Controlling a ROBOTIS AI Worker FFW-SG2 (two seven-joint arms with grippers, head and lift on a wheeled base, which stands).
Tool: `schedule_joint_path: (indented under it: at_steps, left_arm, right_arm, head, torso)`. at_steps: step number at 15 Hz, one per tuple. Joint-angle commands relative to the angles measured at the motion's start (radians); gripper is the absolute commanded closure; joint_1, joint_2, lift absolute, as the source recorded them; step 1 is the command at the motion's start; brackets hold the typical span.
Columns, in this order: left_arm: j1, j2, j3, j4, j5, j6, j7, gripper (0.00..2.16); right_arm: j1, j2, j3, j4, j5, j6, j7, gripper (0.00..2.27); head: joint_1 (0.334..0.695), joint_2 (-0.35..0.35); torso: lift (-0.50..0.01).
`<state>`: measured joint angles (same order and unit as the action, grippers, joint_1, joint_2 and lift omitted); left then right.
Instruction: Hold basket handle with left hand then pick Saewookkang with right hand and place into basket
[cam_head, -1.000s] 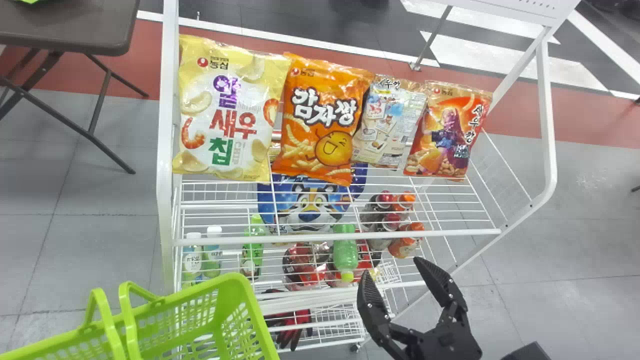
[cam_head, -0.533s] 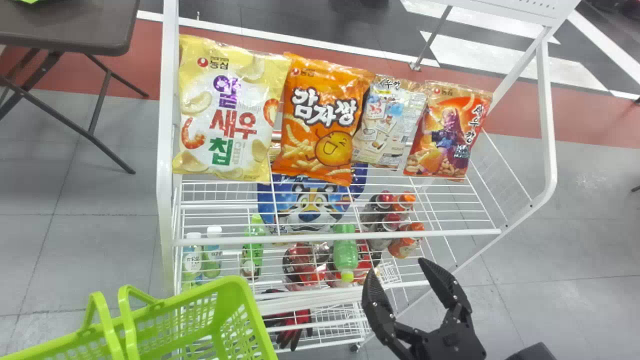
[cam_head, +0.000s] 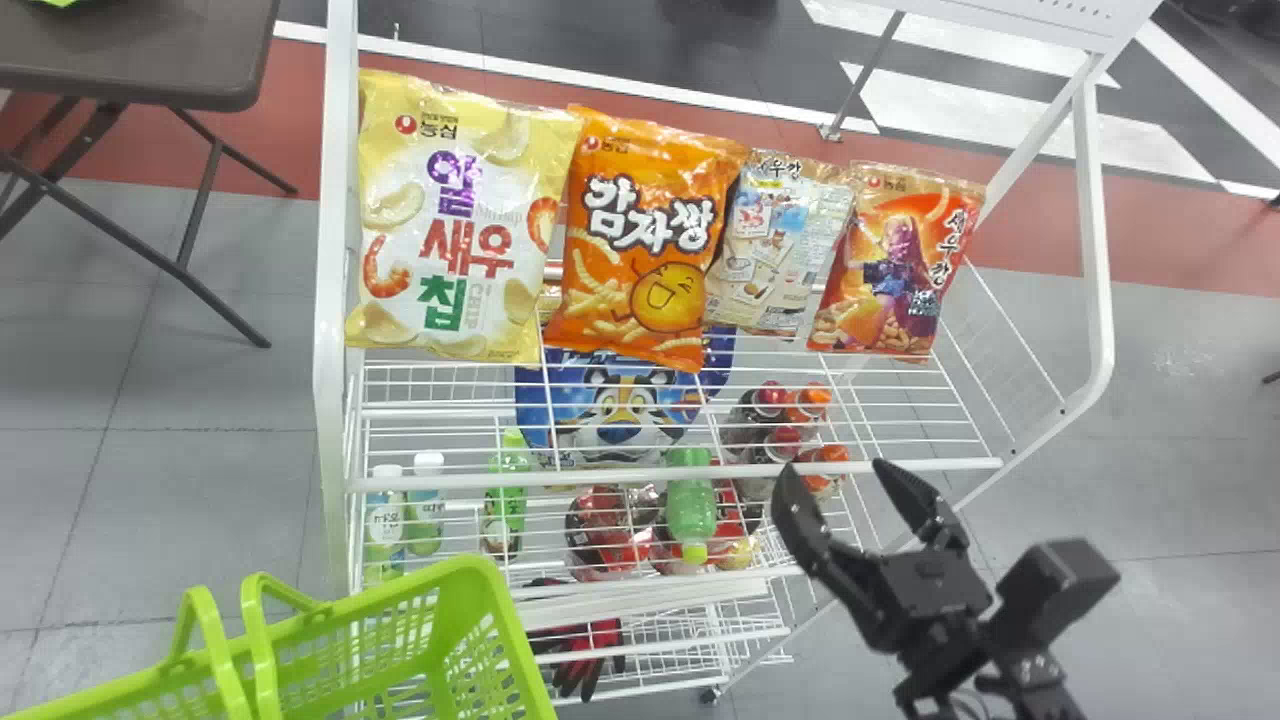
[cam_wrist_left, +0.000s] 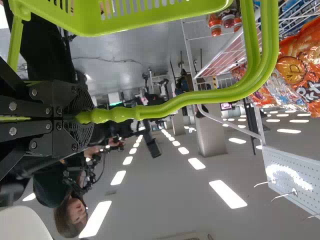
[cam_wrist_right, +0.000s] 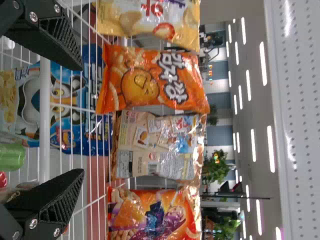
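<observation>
My right gripper (cam_head: 838, 480) stands open and empty by the front rail of the rack's top shelf, below the snack bags; in the right wrist view the open right gripper (cam_wrist_right: 82, 119) faces the row. The orange-red Saewookkang bag (cam_head: 893, 265) stands at the row's right end, and shows as a Saewookkang bag (cam_wrist_right: 155, 215) in the right wrist view. Beside it is a bag turned back-side out (cam_head: 775, 245). The green basket (cam_head: 480, 620) is at the lower left. In the left wrist view my left gripper (cam_wrist_left: 82, 117) is shut on the basket handle (cam_wrist_left: 175, 106).
A potato snack bag (cam_head: 645, 235) and a yellow chip bag (cam_head: 455, 220) fill the row's left part. The white rack's front rail (cam_head: 640, 476) and right side post (cam_head: 1095, 230) border the shelf. Bottles and other packs stand on lower shelves. A dark table (cam_head: 130, 60) is at the far left.
The right gripper has moved up and to the right in the head view, closer to the shelf, and more of its arm shows. The bags are unmoved; the basket has barely shifted.
</observation>
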<state>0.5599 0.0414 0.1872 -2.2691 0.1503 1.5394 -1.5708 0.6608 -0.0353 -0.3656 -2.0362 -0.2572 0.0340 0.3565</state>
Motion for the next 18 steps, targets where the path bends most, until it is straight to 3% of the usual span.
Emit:
schedule_joint_path:
  at_steps: [1,5,7,10,14,18]
  left_arm:
    - [0.003,0.000,0.000,-0.006,0.002,0.032,-0.010,2.16]
    - [-0.023,0.014,-0.028,-0.013,0.002,0.032,-0.010,2.16]
    - [-0.021,0.015,-0.034,-0.013,0.002,0.032,-0.010,2.16]
    - [-0.018,0.021,-0.052,-0.017,0.000,0.032,-0.010,2.16]
    - [0.011,0.025,-0.060,-0.043,-0.003,0.032,-0.010,2.16]
    - [0.025,0.025,-0.061,-0.056,-0.006,0.032,-0.010,2.16]
  right_arm:
    - [-0.093,-0.002,-0.084,-0.009,-0.033,0.165,0.006,0.07]
    - [-0.239,-0.006,-0.268,0.004,-0.070,0.370,0.019,0.06]
    - [-0.328,-0.040,-0.300,0.039,-0.060,0.462,0.019,0.06]
    - [-0.434,-0.100,-0.314,0.103,-0.039,0.567,0.018,0.06]
    - [-0.570,-0.153,-0.289,0.191,0.019,0.662,0.016,0.06]
    - [-0.719,-0.210,-0.197,0.360,0.119,0.699,0.016,0.06]
  head:
    - [0.695,-0.350]
    - [0.695,-0.350]
    - [0.695,-0.350]
    - [0.695,-0.350]
    - [0.695,-0.350]
    - [0.695,-0.350]
  torso:
    - [-0.015]
    - [-0.015]
    - [-0.015]
    - [-0.015]
    - [-0.015]
    - [-0.015]
